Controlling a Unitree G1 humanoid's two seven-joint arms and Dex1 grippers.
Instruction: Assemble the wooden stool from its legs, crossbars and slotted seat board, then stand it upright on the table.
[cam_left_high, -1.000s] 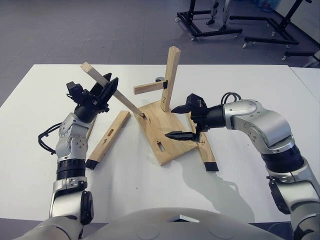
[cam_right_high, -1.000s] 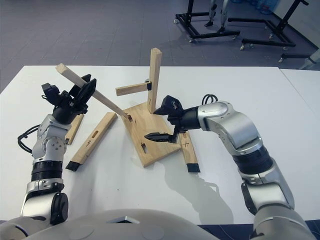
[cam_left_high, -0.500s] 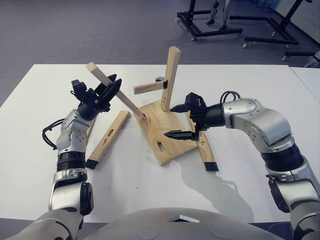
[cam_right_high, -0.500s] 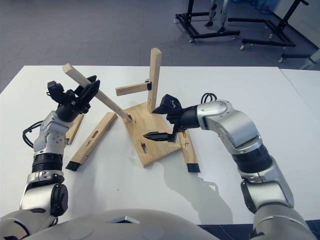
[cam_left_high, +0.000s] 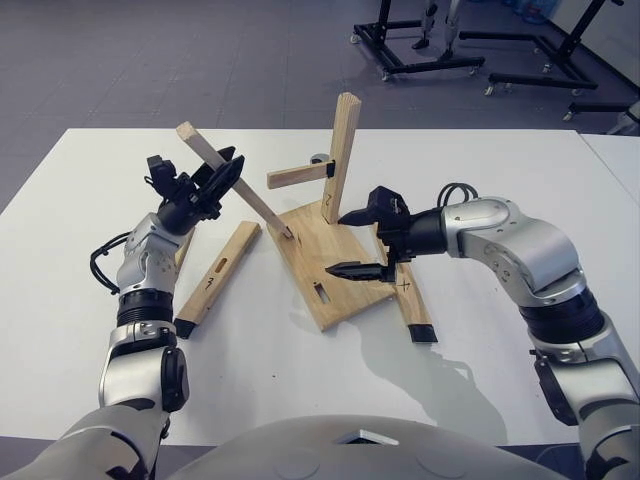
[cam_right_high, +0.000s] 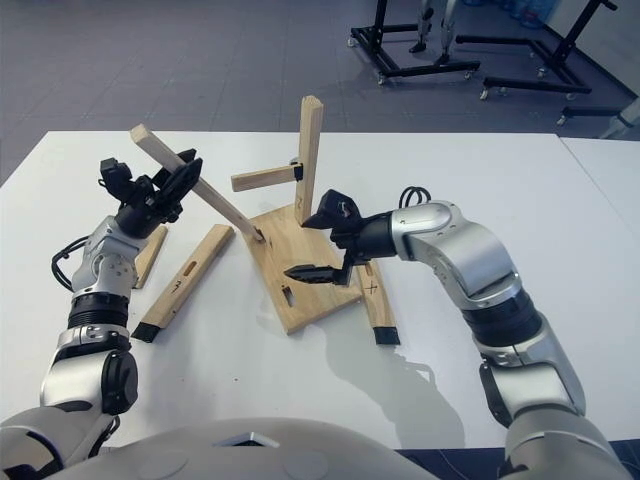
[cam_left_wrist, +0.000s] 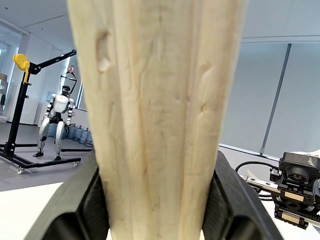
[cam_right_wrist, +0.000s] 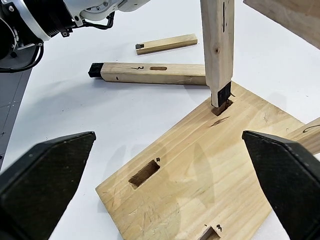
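Left eye view, roughly midway: pinching tilted leg (cam_left_high: 262, 208) in left end effector (cam_left_high: 222, 172), foot at seat board (cam_left_high: 345, 297) slot beyond its tips; right end effector (cam_left_high: 338, 243) spread above board; upright leg (cam_left_high: 343, 150) seated, loose legs (cam_left_high: 215, 278) unfitted.

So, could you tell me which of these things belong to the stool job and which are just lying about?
Job: board, upright leg with crossbar, tilted leg held in the left tool, open right tool, left loose leg, right loose leg, short bar.
Lying about: wheeled stands in the background.
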